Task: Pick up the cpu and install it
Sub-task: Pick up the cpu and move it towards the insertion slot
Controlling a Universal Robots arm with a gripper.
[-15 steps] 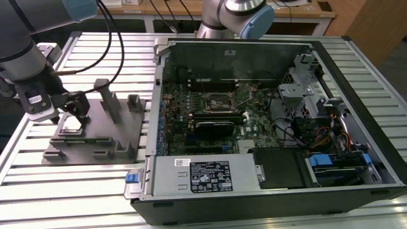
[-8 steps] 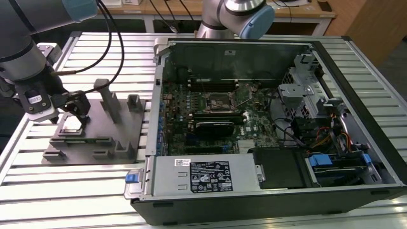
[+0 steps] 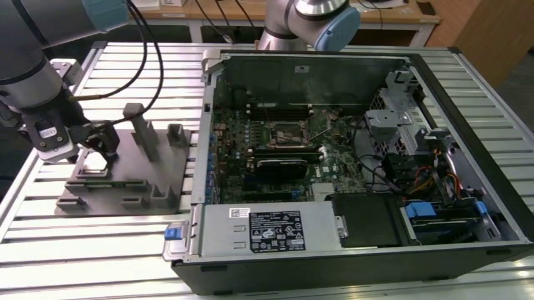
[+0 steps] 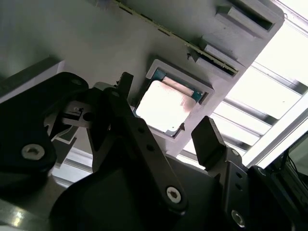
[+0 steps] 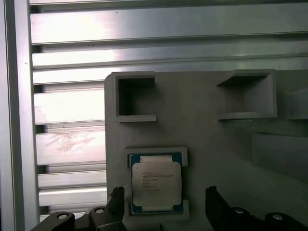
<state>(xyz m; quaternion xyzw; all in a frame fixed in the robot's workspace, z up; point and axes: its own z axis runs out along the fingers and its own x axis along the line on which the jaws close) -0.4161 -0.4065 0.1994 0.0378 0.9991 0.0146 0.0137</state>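
Observation:
The cpu [image 5: 156, 182] is a flat square chip with a silver top. It lies in a shallow square nest on the grey fixture plate [image 5: 216, 139]. My gripper [image 5: 162, 196] hovers just above it, open, with one black finger on each side of the chip and nothing held. In the second wrist view the cpu [image 4: 166, 107] shows bright between the two fingers [image 4: 208, 138] of the gripper [image 4: 166, 120]. In the exterior view, the gripper [image 3: 99, 149] hangs over the cpu [image 3: 94, 164] at the left end of the fixture plate [image 3: 125, 184].
An open computer case [image 3: 351, 250] lies at the exterior view's right, and its black motherboard socket [image 3: 289, 132] sits mid-board. Upright grey fixture blocks [image 3: 142, 131] rise from the plate beside the gripper. A second arm [image 3: 313, 22] stands behind the case. The table [image 3: 84, 250] is slatted aluminium.

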